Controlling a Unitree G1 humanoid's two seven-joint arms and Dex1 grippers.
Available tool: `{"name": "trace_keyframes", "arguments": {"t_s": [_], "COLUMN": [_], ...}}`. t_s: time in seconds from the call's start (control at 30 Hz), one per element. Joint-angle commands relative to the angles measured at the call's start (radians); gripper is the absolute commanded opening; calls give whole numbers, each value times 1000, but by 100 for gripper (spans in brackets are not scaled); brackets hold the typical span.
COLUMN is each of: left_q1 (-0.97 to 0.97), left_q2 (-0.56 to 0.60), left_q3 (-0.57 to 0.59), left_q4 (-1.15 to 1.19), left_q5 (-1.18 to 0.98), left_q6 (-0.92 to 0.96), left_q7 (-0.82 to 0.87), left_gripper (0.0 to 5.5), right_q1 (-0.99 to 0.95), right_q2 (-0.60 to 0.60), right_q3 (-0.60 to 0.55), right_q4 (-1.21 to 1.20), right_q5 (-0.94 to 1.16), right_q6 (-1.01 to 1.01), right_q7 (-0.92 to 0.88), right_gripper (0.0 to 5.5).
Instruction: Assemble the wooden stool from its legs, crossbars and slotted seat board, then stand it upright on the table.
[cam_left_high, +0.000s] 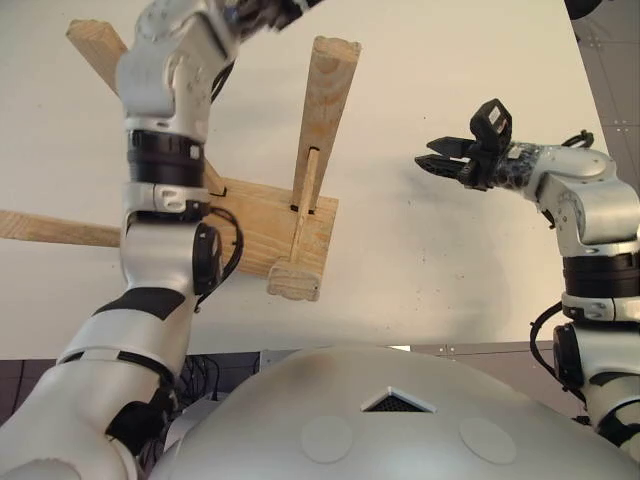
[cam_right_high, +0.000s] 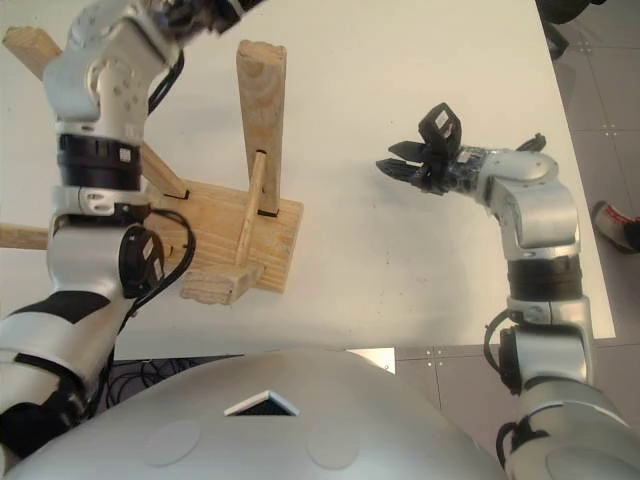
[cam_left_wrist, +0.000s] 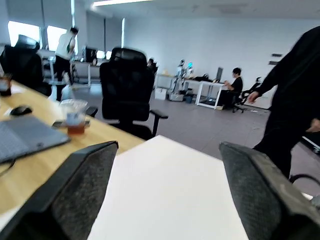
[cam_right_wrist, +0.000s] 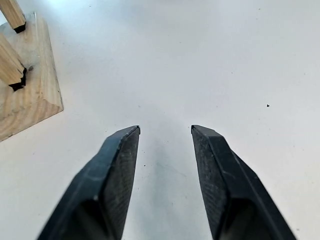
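Note:
The wooden stool lies upside down on the white table (cam_left_high: 450, 260), its slotted seat board (cam_left_high: 262, 222) flat and its legs splayed upward. One leg (cam_left_high: 328, 105) rises tall from a slot, another (cam_left_high: 92, 48) leans to the far left, a third (cam_left_high: 50, 228) points left, and a fourth (cam_left_high: 295, 280) points toward the near edge. My left gripper (cam_left_wrist: 169, 147) is open and empty, raised high above the stool's far side and facing out across the room. Right of the stool, clear of it, my right gripper (cam_left_high: 432, 160) hovers low over bare table, open and empty (cam_right_wrist: 165, 129). A corner of the seat board (cam_right_wrist: 27, 95) lies ahead of it.
The table's near edge (cam_left_high: 470, 345) runs just in front of the stool, and its right edge (cam_right_high: 570, 120) meets tiled floor. Beyond the table stand a black office chair (cam_left_wrist: 127, 90) and a wooden desk (cam_left_wrist: 35, 150) with a laptop and a cup.

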Motion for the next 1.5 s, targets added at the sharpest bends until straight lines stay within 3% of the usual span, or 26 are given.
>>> {"name": "trace_keyframes", "arguments": {"t_s": [0.03, 0.13, 0.3, 0.43, 0.57, 0.67, 0.8, 0.93, 1.07, 1.2, 1.37, 1.5], "left_q1": [-388, -553, -613, -505, -336, -90, 214, 391, 292, 81, 128, 224], "left_q2": [-74, 11, 332, 605, 791, 875, 875, 837, 748, 659, 463, 413], "left_q3": [11, 29, 110, 134, 133, 60, -76, -194, -91, -10, -55, -111], "left_q4": [237, 324, 233, 280, 526, 664, 732, 693, 698, 651, 457, 378], "left_q5": [41, 83, 85, 132, 204, 269, 406, 490, 410, 308, 259, 302], "left_q6": [-167, -212, -93, -24, -45, -108, -232, -358, -279, -95, 65, 54], "left_q7": [25, 42, -13, -92, -148, -420, -578, -725, -588, -598, -601, -522], "left_gripper": [372, 372, 372, 372, 372, 372, 372, 372, 372, 372, 372, 372], "right_q1": [-48, -56, 10, 65, 118, 127, 80, 114, 103, 104, -19, -85], "right_q2": [17, 45, 80, 119, 128, 131, 145, 93, 117, 155, 333, 284], "right_q3": [-20, -7, -8, -12, 8, 43, 129, 198, 204, 190, 127, 71], "right_q4": [-13, -23, -58, -98, -142, -148, -36, -94, -73, -65, 68, 153], "right_q5": [10, 5, 2, 18, 40, 40, -61, -54, -68, -49, -15, -34], "right_q6": [8, -5, -54, -129, -136, -143, -137, -123, -122, -125, -189, -200], "right_q7": [-53, -90, -151, -182, -161, -148, -209, -122, -145, -159, -280, -303], "right_gripper": [252, 309, 322, 322, 322, 322, 322, 322, 322, 322, 322, 322]}}
